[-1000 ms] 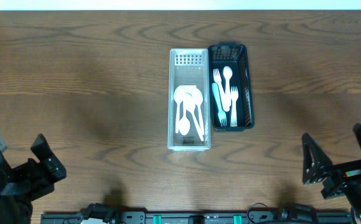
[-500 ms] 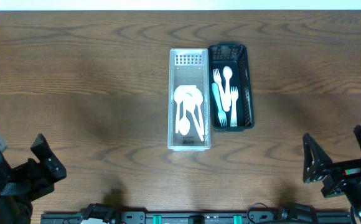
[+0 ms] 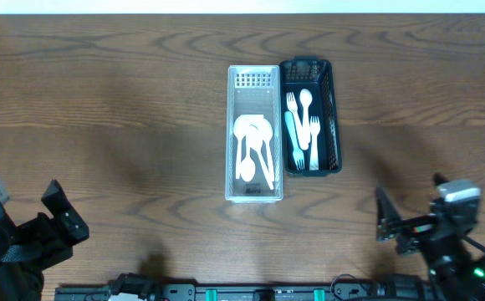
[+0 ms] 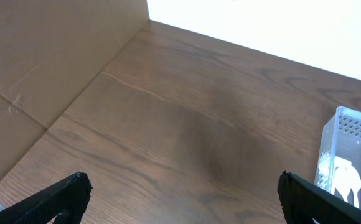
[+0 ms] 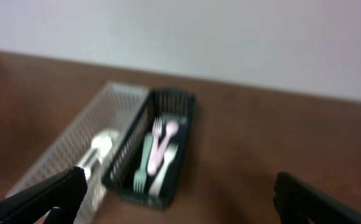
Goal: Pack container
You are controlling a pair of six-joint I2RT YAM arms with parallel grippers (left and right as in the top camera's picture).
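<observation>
Nearest the robot, the left end effector (image 3: 58, 224) is sitting at the bench's (image 3: 100, 100) near left corner, and the right end effector (image 3: 397, 227) is hovering at the near right. Each wrist view is showing its own 2 dark fingers spread wide with only bare wood grain between them in the left (image 4: 183, 186) view, and the containers between them in the right (image 5: 179, 186).

Further out, at the bench's middle, 2 long narrow containers are standing side by side and touching. The clear bin (image 3: 230, 134) with perforated plastic walls is holding several white spoons (image 3: 247, 155). The black basket (image 3: 336, 117) to its right, of slotted mesh, is holding white forks (image 3: 315, 134), 1 white spoon (image 3: 306, 99) and a pale blue piece (image 3: 291, 132).

The left wrist camera is catching only a corner of the clear bin (image 4: 355, 149), plus a brown cardboard panel (image 4: 37, 56) that the overhead is missing. The right wrist camera, blurred, is showing both containers (image 5: 75, 149) (image 5: 131, 155), with the cutlery looking pinkish and greenish, and a pale wall (image 5: 230, 37) beyond.
</observation>
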